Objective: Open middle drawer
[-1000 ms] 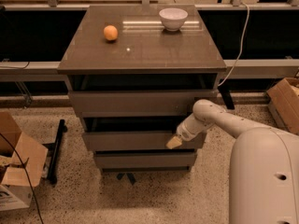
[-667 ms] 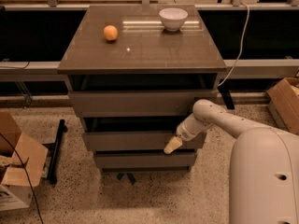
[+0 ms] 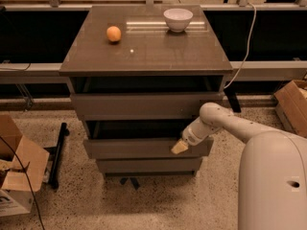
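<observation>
Centre of the frame: grey-brown three-drawer cabinet (image 3: 76, 110) on a speckled floor (image 3: 158, 200). Middle drawer (image 3: 139, 148) is second front down, centre frame, pulled out partway, with a dark strip of interior showing above its flat panel. Top drawer (image 3: 144, 105) also stands out from the body with a dark gap over it. Bottom drawer (image 3: 148, 165) sits lowest, set further back than the middle front. Tool (image 3: 180, 147) is a tan tip at the right end of the middle drawer front, right at the panel's upper edge, looks to be touching it. The tool is about half open; cannot tell whether it is gripping the edge. White arm (image 3: 225, 121) runs from the tool up and right, then down to the big white robot body (image 3: 273, 186) in the lower right corner. Up on the surface (image 3: 148, 51): orange (image 3: 113, 33) at upper left, white bowl (image 3: 178, 19) at upper right near the back edge, well apart from each other. White cable (image 3: 247, 47) hangs down right of the cabinet. Cardboard box (image 3: 19, 166) at lower left, second box (image 3: 293, 104) at the right edge. Black bar (image 3: 57, 152) lies on the floor left of the cabinet.
</observation>
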{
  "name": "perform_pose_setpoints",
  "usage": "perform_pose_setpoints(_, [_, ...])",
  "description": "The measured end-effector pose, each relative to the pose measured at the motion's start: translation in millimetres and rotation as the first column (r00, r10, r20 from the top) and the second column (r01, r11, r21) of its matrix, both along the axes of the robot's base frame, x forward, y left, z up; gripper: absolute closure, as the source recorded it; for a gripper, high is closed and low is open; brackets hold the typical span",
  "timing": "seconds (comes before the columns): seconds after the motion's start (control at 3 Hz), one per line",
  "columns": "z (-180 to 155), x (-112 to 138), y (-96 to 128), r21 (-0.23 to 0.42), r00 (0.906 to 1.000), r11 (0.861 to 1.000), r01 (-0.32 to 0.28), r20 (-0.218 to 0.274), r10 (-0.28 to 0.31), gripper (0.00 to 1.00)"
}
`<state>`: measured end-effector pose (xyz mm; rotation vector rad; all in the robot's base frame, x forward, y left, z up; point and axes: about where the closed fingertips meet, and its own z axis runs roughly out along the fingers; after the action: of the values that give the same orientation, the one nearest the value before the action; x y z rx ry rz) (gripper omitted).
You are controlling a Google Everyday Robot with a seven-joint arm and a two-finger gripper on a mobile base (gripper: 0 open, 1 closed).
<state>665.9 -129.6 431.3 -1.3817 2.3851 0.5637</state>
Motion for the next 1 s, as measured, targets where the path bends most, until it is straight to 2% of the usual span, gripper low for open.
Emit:
perform_pose_setpoints(0.33, [0.0,-0.1,0.0,0.000,1.0000,1.000,0.000,0.000,0.000,0.74])
perform_pose_setpoints(0.67, [3.9,-22.0,-9.5,-0.016,0.9995,1.000,0.024,-0.019,-0.025,0.71])
perform_pose_setpoints(1.0, [3.8,-22.1,-9.5,-0.017,0.9995,1.000,0.024,-0.019,-0.025,0.48])
